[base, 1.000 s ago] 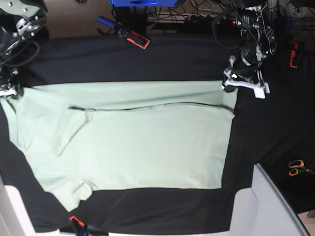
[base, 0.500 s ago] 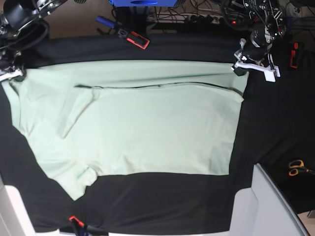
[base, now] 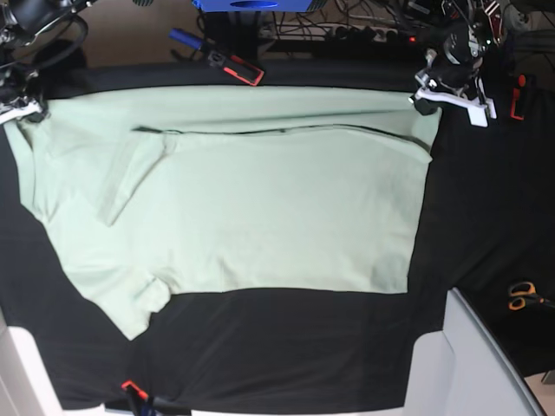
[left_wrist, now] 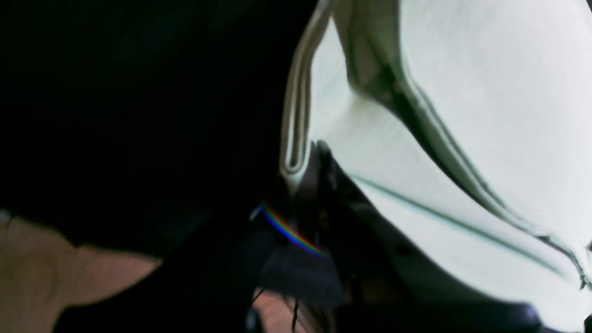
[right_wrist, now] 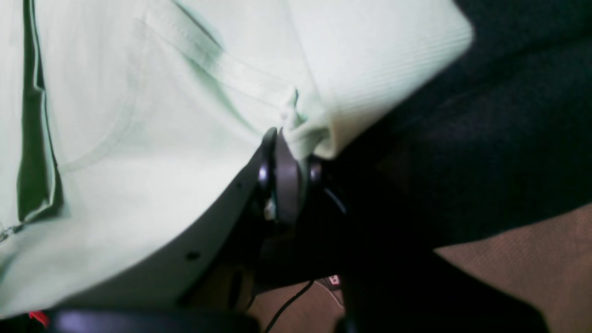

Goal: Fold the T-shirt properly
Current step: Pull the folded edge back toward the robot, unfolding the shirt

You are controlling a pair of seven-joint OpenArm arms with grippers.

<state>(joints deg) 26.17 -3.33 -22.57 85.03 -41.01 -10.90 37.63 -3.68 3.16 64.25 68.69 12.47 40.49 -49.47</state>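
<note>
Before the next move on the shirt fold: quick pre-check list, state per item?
1. Left gripper shut on the pale mint-green cotton T-shirt, at its far corner: ok.
2. Right gripper shut on the shirt's edge at the other far corner: ok, fabric bunched between the jaws.
3. Far edge taut between both grips: ok, it runs roughly straight in the base view.
4. Body flat on the black tablecloth: not ok, one sleeve lies folded onto the body, with a long crease below the far edge.
5. Red-and-black clamp clear of the far edge: ok, but close.
6. Number of fabric layers in each grip: cannot tell.
</note>
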